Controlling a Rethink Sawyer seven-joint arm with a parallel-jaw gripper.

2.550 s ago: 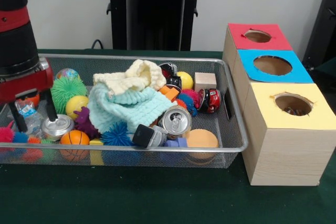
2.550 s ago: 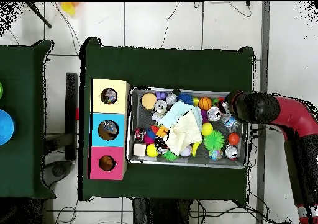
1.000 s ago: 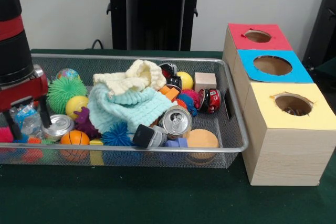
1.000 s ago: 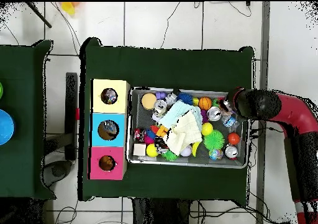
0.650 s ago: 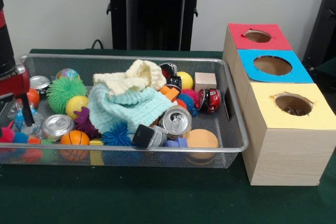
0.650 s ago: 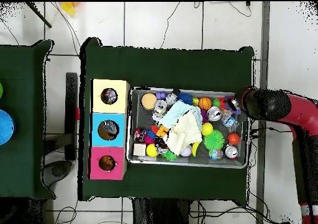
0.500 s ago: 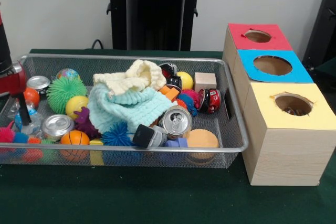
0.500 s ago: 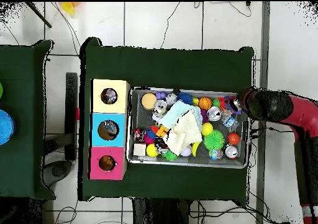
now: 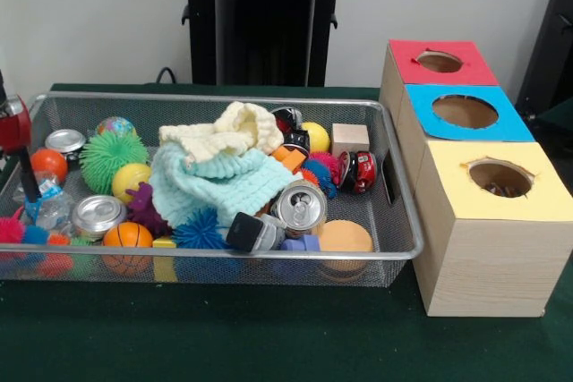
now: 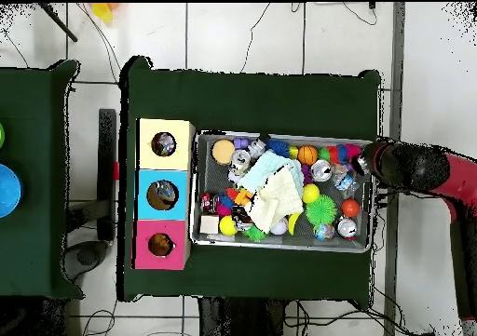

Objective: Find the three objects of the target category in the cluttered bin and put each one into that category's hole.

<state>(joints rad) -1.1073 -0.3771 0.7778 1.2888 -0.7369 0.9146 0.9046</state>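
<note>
The wire mesh bin (image 9: 394,176) holds a jumble of toys. A mint and cream knitted cloth (image 9: 219,172) lies in the middle. A crushed silver can (image 9: 300,207) lies at the front, a second silver can (image 9: 96,216) at the front left, a third (image 9: 65,140) at the far left, and a red can (image 9: 359,170) at the right. Only a part of my gripper (image 9: 21,176) shows at the picture's left edge, over the bin's left end beside a crumpled plastic bottle (image 9: 49,208). In the overhead view the gripper (image 10: 365,161) sits at the bin's right rim.
Three wooden boxes stand by the bin, with holes in a red top (image 9: 440,62), a blue top (image 9: 465,111) and a yellow top (image 9: 500,177). Spiky balls, an orange basketball (image 9: 127,235), a wooden cube (image 9: 349,139) and a round orange disc (image 9: 345,237) fill the bin.
The arm has drawn away to the left of the front view, off the silver can and bottle. The far-left can and an orange ball now show.
</note>
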